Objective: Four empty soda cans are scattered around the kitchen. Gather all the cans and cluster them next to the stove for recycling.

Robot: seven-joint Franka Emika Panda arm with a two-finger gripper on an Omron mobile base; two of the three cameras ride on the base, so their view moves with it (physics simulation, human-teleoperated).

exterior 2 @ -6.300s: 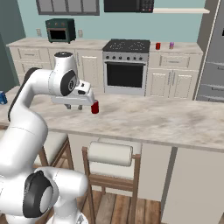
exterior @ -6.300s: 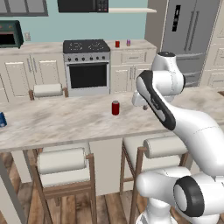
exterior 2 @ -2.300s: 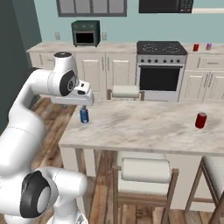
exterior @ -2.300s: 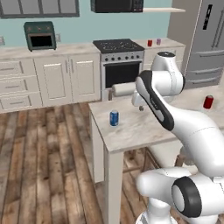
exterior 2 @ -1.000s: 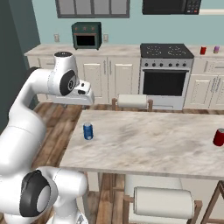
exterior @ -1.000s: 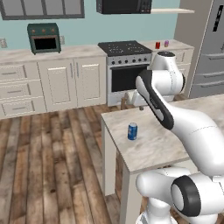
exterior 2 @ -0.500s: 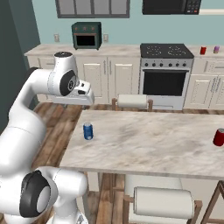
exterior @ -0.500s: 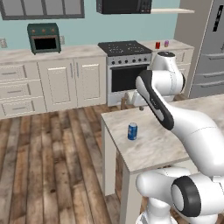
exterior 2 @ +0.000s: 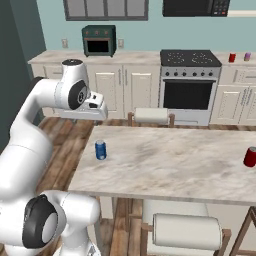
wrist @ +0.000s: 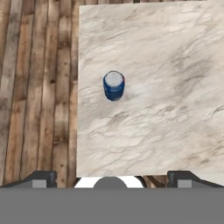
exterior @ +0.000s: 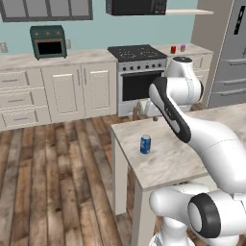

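A blue soda can (exterior: pixel 145 144) (exterior 2: pixel 100 149) (wrist: pixel 113 85) stands upright near the left end of the marble island (exterior: pixel 168 161) (exterior 2: pixel 170 165). My gripper (wrist: pixel 111 178) (exterior 2: pixel 83 115) hangs open above and short of it, fingertips (wrist: pixel 41 179) wide apart with nothing between them. A red can (exterior 2: pixel 250 156) stands near the island's middle. Another red can (exterior: pixel 173 49) (exterior 2: pixel 232 57) and a purple-pink can (exterior: pixel 182 47) (exterior 2: pixel 247 56) sit on the back counter just right of the stove (exterior: pixel 137 72) (exterior 2: pixel 189 85).
A dark-green toaster oven (exterior: pixel 48 42) (exterior 2: pixel 99 40) sits on the back counter left of the stove, a black microwave (exterior: pixel 136 6) above it. Stools (exterior 2: pixel 152 116) (exterior 2: pixel 185 231) stand on both sides of the island. Wooden floor (exterior: pixel 53 173) lies open to the left.
Earlier the base drove left along the island, bringing the blue can under the hand. Over the last second nothing has moved.
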